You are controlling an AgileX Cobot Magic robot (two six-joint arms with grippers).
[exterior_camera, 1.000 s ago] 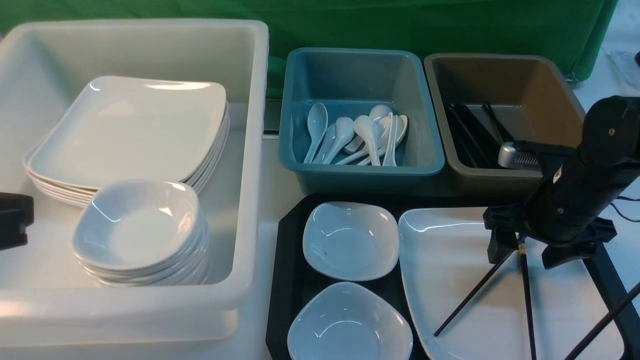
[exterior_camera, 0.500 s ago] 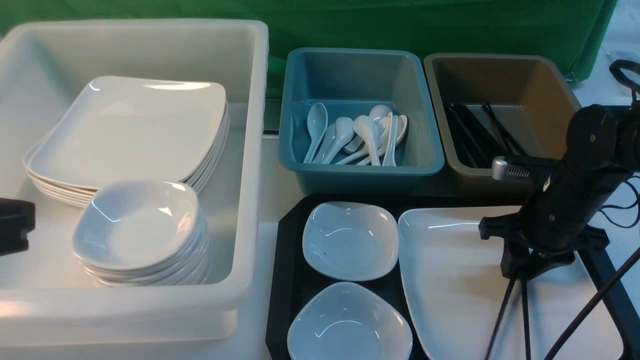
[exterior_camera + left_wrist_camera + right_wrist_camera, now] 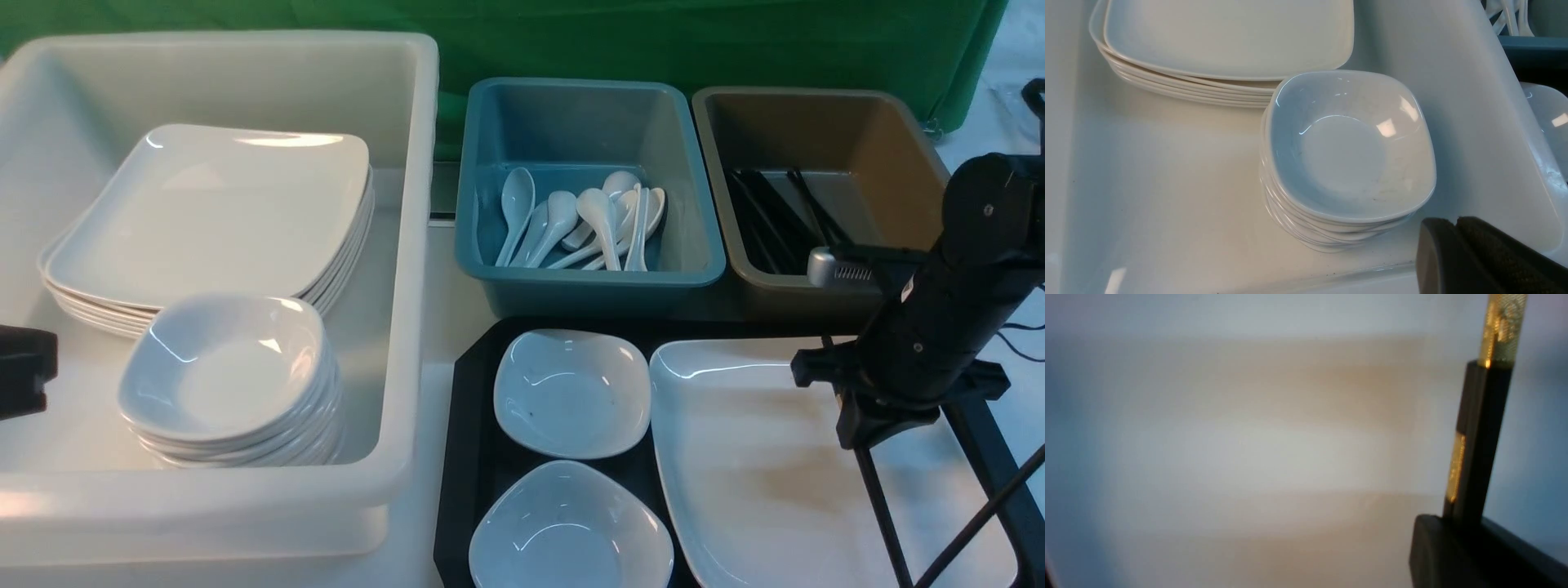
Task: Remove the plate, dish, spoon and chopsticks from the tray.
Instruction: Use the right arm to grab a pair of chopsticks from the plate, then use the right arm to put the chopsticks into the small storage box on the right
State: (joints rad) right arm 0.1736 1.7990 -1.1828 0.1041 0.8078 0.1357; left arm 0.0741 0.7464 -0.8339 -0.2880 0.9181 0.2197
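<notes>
Jaws of the left gripper [image 3: 1455, 227] are pressed together on nothing at the far left edge, over a big white plastic tub [image 3: 408, 204]. That tub holds a stack of large white square plates [image 3: 212, 212] and, lower, a stack of small white rounded-square bowls [image 3: 229, 367]. At upper centre a teal plastic tub [image 3: 588, 286] contains white ceramic soup spoons [image 3: 594, 208]; right of it a brown tub [image 3: 816, 131] contains thin black sticks [image 3: 767, 220]. Lower centre to right lies the large black rectangular plastic tray [image 3: 472, 425], with two small white rounded-square dishes [image 3: 571, 392] one below the other on its left part and the large glossy white square plate [image 3: 751, 457] on its right part. Over the plate's right side hangs the right gripper [image 3: 861, 429], clamped on the thick, gold-banded ends of the pair of thin black chopsticks [image 3: 883, 523], which slant down to the frame's bottom edge.
</notes>
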